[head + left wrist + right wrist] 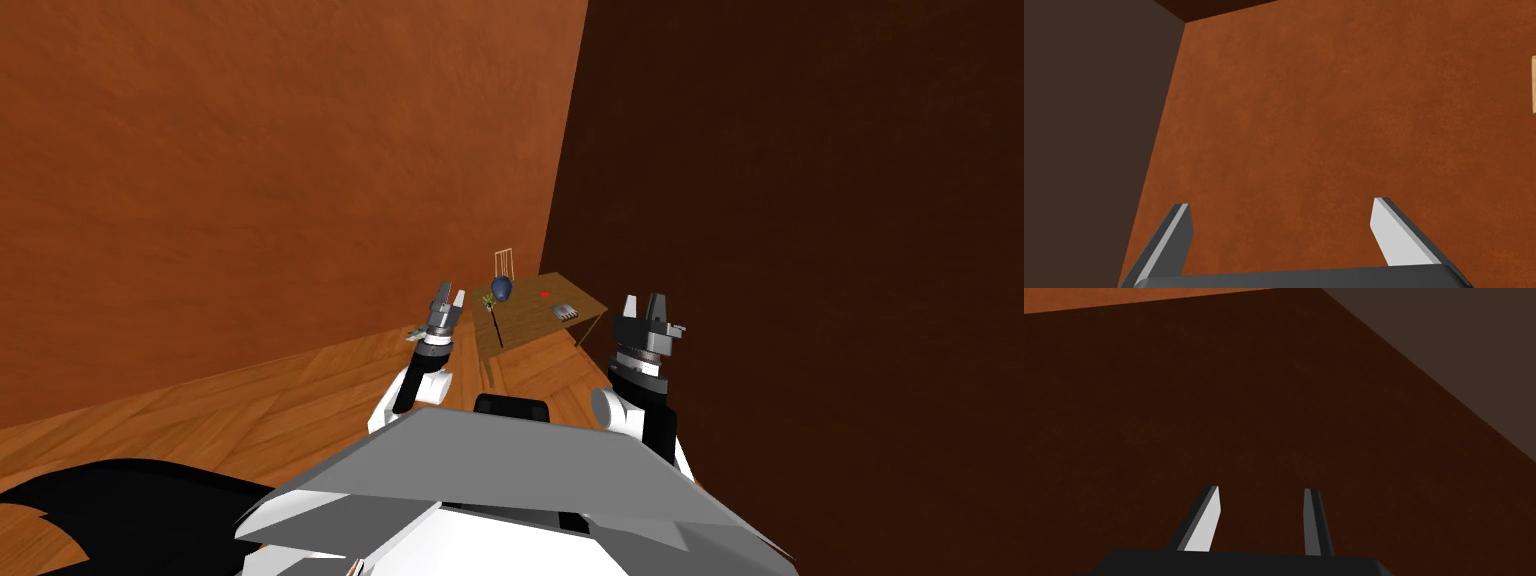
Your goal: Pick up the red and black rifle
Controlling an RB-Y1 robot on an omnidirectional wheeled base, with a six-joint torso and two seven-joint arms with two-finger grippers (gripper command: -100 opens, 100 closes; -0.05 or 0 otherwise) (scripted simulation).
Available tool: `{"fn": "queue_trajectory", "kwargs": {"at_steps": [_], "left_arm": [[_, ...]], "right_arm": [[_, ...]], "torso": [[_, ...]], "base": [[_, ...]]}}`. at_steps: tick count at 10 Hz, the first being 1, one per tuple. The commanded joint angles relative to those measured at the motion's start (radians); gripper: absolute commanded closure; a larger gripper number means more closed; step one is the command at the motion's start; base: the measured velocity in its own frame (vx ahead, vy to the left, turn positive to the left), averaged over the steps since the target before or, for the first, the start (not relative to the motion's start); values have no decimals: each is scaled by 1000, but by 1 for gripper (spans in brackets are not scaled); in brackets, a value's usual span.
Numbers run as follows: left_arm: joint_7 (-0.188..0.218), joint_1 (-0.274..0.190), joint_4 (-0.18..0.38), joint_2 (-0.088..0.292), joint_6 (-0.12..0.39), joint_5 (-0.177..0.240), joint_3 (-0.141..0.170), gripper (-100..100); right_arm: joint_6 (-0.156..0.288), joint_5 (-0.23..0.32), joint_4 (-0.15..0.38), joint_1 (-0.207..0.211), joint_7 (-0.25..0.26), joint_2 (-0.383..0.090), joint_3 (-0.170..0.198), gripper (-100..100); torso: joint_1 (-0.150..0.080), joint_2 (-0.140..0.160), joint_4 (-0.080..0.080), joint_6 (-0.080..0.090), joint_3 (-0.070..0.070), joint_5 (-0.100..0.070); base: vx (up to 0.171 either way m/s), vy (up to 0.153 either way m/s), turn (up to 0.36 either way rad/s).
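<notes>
As left gripper (pixel 449 294) gapes, rifle (pixel 495 326) well ahead

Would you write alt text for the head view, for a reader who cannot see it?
A small wooden table stands in a corner of brown walls, bearing a blue rounded object, a red thing, a grey item and a thin dark rod. Nearer, the left gripper and right gripper are raised, both open.

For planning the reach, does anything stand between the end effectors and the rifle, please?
Nothing visible: only floor lies between the left end effector, the right end effector and the rifle on the table.
</notes>
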Motion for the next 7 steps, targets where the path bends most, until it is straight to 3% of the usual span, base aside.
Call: {"fn": "queue_trajectory", "kwargs": {"at_steps": [1,4,5,7], "left_arm": [[35,-6,17,46,12,18,-24,-100],[123,-23,67,140,59,69,-98,-100],[132,-23,67,152,59,69,-98,-100],[195,-32,110,218,96,106,-152,-100]], "right_arm": [[0,0,0,0,0,0,0,0],[0,0,0,0,0,0,0,0],[0,0,0,0,0,0,0,0],[0,0,0,0,0,0,0,0]], "torso": [[0,0,0,0,0,0],[-2,1,0,0,0,0],[-2,2,0,1,1,-1],[-2,0,0,0,0,0]], "base": [[-77,-29,-122],[-113,-50,-247],[-99,-52,-80],[-91,-64,-230]]}}
